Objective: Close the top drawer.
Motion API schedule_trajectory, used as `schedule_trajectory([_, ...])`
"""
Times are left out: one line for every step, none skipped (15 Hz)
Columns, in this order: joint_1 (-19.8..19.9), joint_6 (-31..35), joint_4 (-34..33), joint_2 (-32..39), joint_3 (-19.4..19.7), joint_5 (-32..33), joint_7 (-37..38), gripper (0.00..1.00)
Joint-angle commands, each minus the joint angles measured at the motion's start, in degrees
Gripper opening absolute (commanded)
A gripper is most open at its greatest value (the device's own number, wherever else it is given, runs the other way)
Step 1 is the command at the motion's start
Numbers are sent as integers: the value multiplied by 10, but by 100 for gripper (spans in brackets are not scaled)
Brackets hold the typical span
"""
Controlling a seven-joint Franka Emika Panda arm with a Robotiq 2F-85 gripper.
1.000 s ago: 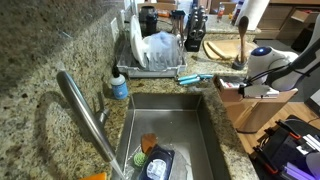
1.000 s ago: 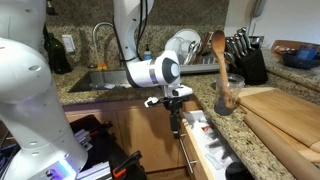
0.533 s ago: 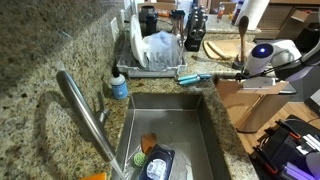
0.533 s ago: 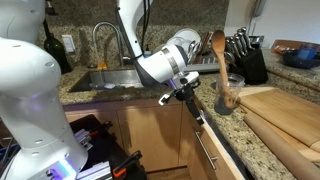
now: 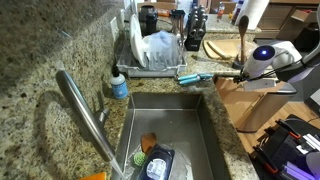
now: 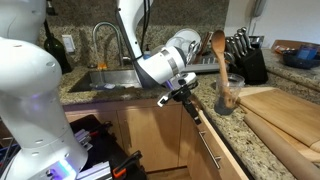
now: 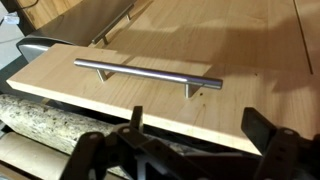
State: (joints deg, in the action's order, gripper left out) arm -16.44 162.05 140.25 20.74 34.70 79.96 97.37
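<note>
Though top drawer (image 7: 120, 95) shows only its front, end effector (image 7: 193, 135) partly cropped

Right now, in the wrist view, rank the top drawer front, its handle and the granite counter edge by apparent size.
1. top drawer front: fills about a third of the frame.
2. granite counter edge: partly cut off.
3. handle: longer but far thinner; 2 and 3 are not close.

An exterior view sits high above the counter, looking steeply down into the sink basin (image 5: 175, 115). An exterior view stands low before the cabinet doors (image 6: 150, 130), facing along the counter. Both catch the faucet (image 5: 85, 110) (image 6: 100, 40), the wooden spoon (image 5: 241, 35) (image 6: 218, 55) and my arm (image 5: 265, 60) (image 6: 160, 70). My wrist camera looks close onto the top drawer (image 7: 240, 110) front and its bar handle (image 7: 150, 72).
</note>
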Motion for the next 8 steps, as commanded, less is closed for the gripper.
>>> schedule_trajectory([2, 32, -32, 60, 11, 96, 49, 100])
schedule_trajectory([-10, 15, -44, 69, 15, 143, 110, 100])
schedule_trajectory([1, 10, -13, 34, 4, 86, 50, 100])
schedule_trajectory([-1, 10, -23, 46, 6, 116, 83, 100])
schedule_trajectory([-2, 10, -30, 55, 7, 126, 97, 100])
schedule_trajectory([-3, 10, -35, 60, 7, 128, 100, 100])
schedule_trajectory([1, 12, -50, 83, -1, 109, 101, 100])
schedule_trajectory([11, 20, -63, 106, -7, 85, 92, 100])
